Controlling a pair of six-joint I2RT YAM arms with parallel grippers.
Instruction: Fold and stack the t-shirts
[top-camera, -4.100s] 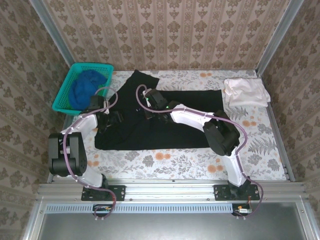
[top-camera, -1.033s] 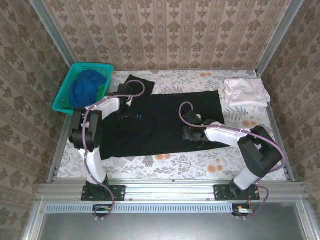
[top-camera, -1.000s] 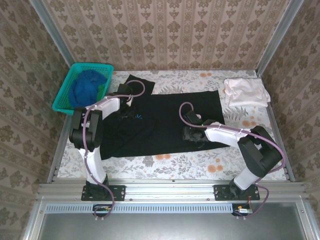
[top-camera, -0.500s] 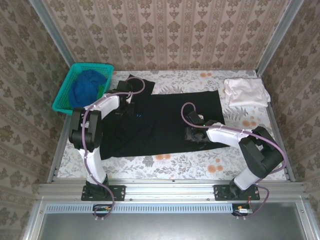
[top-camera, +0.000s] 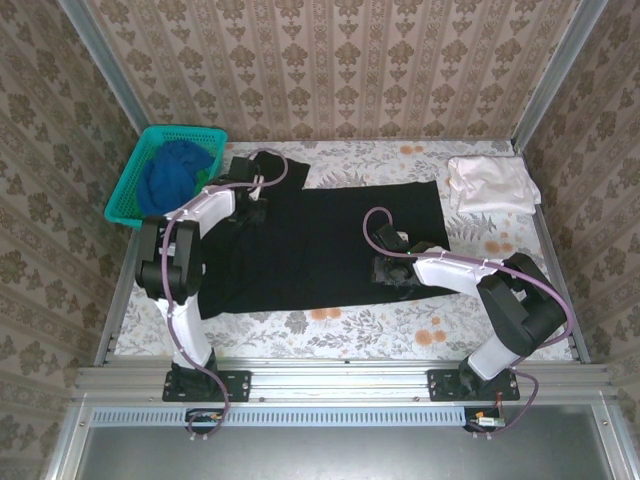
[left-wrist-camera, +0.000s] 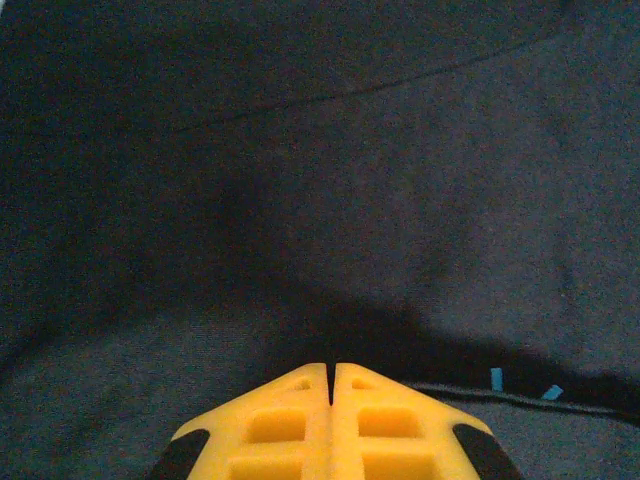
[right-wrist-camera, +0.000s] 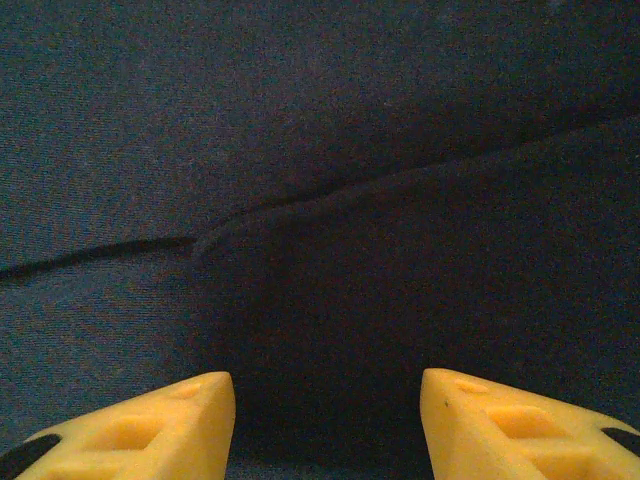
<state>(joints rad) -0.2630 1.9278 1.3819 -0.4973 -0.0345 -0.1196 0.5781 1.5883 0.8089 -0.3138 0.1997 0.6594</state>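
The black t-shirt lay spread across the middle of the table. At its upper left end the left gripper sat with its yellow fingers pressed together over the dark cloth; whether any fabric was caught between them could not be told. Near the shirt's lower right, the right gripper hung with fingers spread above a seam. A pale folded t-shirt rested at the upper right, and a blue t-shirt lay in the teal basket at the upper left.
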